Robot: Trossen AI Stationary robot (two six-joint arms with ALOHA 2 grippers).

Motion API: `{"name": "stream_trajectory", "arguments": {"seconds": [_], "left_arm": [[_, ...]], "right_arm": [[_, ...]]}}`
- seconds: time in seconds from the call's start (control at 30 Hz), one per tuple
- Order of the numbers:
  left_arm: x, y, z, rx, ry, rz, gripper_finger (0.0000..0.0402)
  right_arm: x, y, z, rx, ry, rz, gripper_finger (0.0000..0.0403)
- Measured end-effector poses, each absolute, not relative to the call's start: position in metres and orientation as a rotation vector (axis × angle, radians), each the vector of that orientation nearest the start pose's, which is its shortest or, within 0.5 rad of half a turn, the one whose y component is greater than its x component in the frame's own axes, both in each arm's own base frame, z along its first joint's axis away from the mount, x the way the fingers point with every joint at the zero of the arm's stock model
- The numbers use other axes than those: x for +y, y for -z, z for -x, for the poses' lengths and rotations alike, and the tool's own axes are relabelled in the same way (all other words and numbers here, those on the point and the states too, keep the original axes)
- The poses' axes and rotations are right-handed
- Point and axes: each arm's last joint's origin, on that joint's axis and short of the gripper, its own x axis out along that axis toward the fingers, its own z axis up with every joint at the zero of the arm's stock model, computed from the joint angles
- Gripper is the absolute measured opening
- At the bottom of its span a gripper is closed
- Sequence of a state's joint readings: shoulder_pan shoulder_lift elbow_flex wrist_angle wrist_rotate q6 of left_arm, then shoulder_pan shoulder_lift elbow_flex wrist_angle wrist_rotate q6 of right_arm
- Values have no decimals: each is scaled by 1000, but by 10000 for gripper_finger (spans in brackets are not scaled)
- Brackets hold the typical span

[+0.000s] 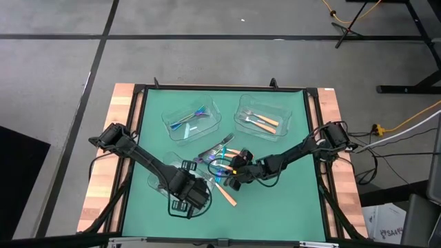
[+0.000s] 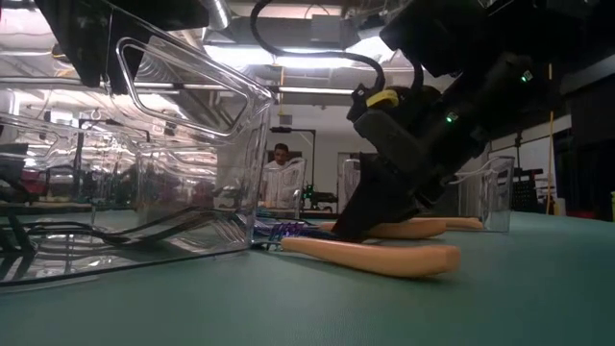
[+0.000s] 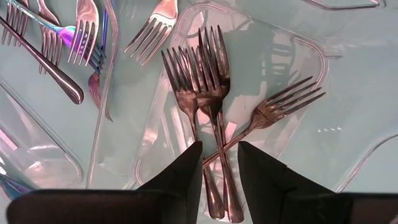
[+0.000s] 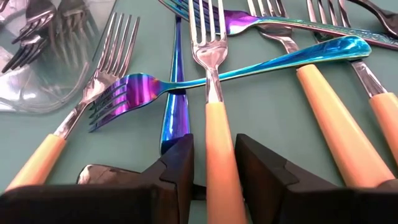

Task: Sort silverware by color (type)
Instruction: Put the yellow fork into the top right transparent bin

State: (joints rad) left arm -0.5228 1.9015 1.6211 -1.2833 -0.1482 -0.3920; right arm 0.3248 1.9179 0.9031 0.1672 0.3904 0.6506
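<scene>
Left arm: my left gripper hangs over the near-left clear tray at the front of the green worktop; its fingers stand apart with nothing between them.
Near-left tray: three dark forks lie in it, two side by side and a third crossing their handles at an angle; my left fingers hover just above those handles.
Back-left tray: this clear tray holds a few iridescent blue pieces.
Middle pile: the loose silverware lies between my two grippers, just beside the near-left tray, with iridescent forks and orange-handled forks overlapping.
Iridescent fork: one lies crosswise under an orange-handled fork, its tines pointing toward the near-left tray.
Front fork: another orange-handled one sticks out of the pile, its handle nearer the front edge.
Right arm: my right gripper is low at the pile; its fingers are apart on either side of the orange handle, and I cannot tell whether they touch it.
Back-right tray: this clear tray holds several orange-handled pieces.
Room: a person stands far behind the worktop.
</scene>
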Motion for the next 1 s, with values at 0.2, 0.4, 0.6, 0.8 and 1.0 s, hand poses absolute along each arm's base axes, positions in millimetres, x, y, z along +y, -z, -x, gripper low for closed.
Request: {"name": "stream_trajectory", "arguments": {"seconds": [0.2, 0.4, 0.6, 0.8, 1.0], "left_arm": [[-175, -247, -313, 1493, 1, -201, 95], [-175, -247, -313, 1493, 1, -201, 95], [-175, -247, -313, 1492, 1, -202, 95], [-175, -247, -313, 1493, 7, -208, 95], [-174, -247, -311, 1513, 1, -218, 95]], "right_arm": [[102, -104, -338, 733, 314, -317, 115], [102, -104, -337, 734, 314, -317, 111], [102, -104, -337, 736, 319, -313, 57], [102, -104, -337, 735, 316, -314, 30], [102, -113, -335, 741, 300, -316, 41]]}}
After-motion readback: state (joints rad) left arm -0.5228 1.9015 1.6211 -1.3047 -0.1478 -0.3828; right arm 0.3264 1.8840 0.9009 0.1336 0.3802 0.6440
